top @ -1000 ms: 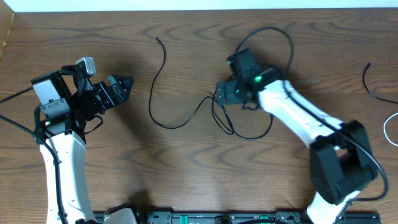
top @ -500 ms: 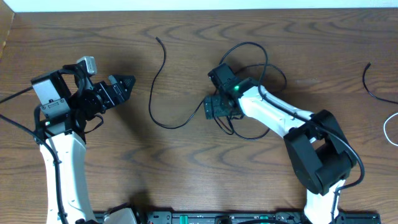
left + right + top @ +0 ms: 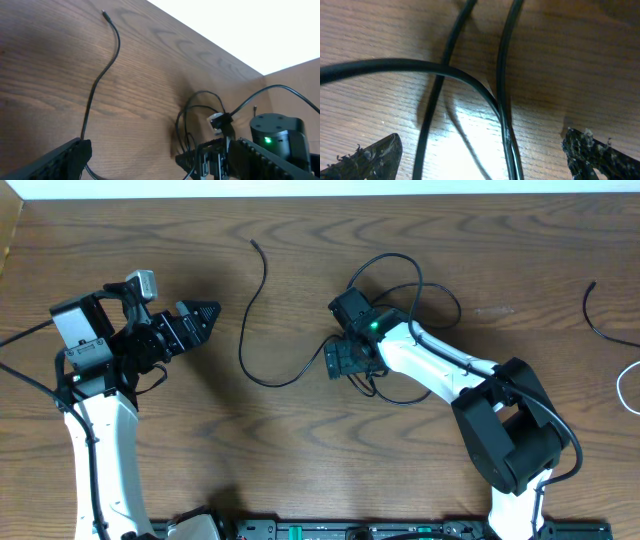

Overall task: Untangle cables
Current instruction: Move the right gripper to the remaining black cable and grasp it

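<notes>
Right claw (image 3: 342, 360), jaws wide, hangs low over crossed black cables (image 3: 395, 63) lying between its fingers. Left claw (image 3: 200, 318), also wide, holds nothing, cables well beyond it.

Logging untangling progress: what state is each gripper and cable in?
left gripper: open, empty, clear of the cables
right gripper: open, low over crossed strands, gripping nothing
central black cables: looped and crossing, tangled
black cable at right edge: apart, loose
white cable at right edge: apart, partly out of frame
</notes>
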Robot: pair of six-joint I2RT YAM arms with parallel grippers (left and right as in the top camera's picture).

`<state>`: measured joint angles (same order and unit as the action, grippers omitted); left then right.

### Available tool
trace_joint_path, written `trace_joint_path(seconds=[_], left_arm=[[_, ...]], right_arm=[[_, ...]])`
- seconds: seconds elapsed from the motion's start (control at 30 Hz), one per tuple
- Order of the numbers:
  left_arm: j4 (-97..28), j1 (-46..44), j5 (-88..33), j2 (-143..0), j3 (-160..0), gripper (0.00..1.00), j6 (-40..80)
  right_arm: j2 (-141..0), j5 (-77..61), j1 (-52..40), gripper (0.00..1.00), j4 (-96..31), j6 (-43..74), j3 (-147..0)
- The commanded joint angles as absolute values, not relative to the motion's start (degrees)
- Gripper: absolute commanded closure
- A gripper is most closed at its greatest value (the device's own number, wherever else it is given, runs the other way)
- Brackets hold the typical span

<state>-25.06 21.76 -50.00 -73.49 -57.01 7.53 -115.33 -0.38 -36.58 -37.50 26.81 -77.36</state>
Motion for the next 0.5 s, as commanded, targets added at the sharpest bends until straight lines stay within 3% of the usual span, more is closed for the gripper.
trace_joint_path(seconds=[0.0,0.47], left_arm=[[-24.62,22.00,-52.07,-72.84,-57.21,0.07,7.77],[-24.36,22.00,-52.10,-72.84,-57.21,0.07,7.79]], right_arm=[[-116.40,0.95,-37.41,0.02,-38.15,27.83,-76.69],[-118.89,1.54,-37.50,0.04,-39.46,27.83,-76.31]])
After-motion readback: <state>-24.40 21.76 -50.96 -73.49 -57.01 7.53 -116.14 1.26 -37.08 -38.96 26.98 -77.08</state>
